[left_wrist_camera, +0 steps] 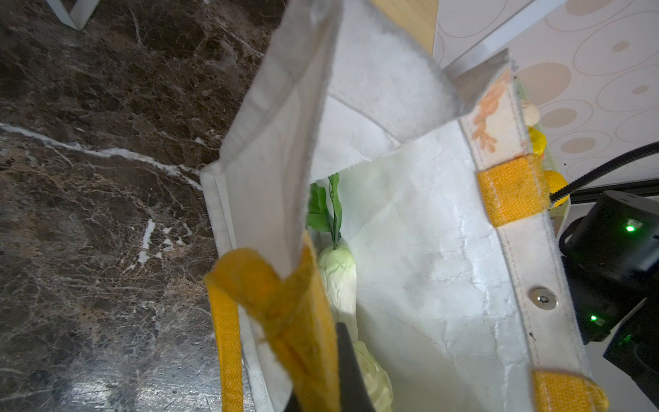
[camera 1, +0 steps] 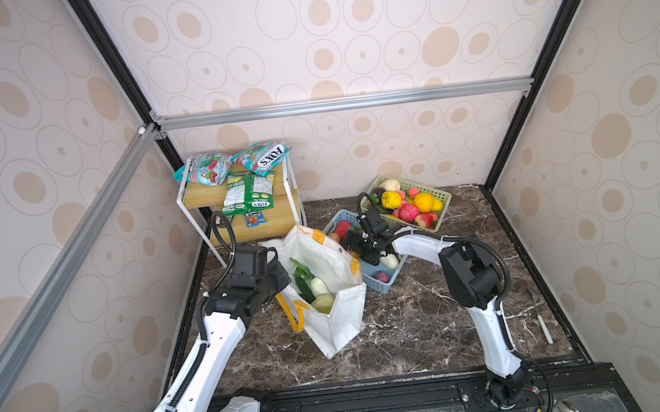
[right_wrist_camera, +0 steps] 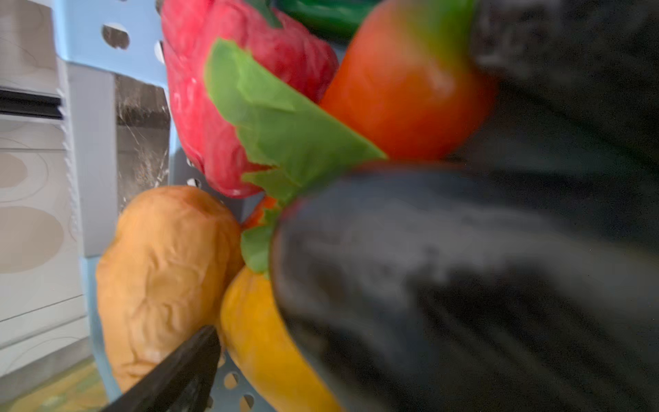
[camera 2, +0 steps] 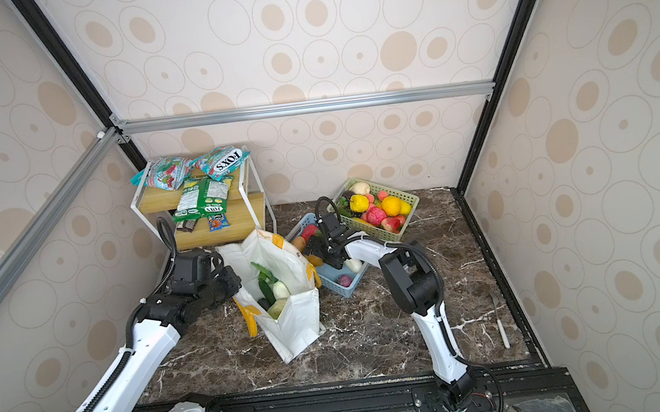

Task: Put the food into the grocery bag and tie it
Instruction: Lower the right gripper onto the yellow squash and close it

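The white grocery bag (camera 1: 342,318) (camera 2: 297,327) stands open mid-table, with leafy greens, a white radish (left_wrist_camera: 338,274) and a cabbage inside. My left gripper (camera 1: 282,281) (camera 2: 233,285) (left_wrist_camera: 317,388) is shut on the bag's near rim where the yellow handle (left_wrist_camera: 274,289) is sewn on. My right gripper (camera 1: 360,247) (camera 2: 321,253) (right_wrist_camera: 321,378) stands open, low inside the blue basket (camera 1: 387,289) among the food. Close to it are a red pepper (right_wrist_camera: 221,107), a tomato (right_wrist_camera: 403,96), a tan potato (right_wrist_camera: 160,278), a yellow-orange piece (right_wrist_camera: 264,339) and a blurred dark item (right_wrist_camera: 463,285). One finger (right_wrist_camera: 185,371) shows; the other is hidden.
A green basket (camera 1: 442,198) piled with more fruit stands at the back right. A two-step wooden shelf (camera 1: 202,195) with foil snack packets (camera 1: 249,190) stands at the back left, just behind the bag. A white-handled utensil (camera 1: 545,328) lies near the table's right edge.
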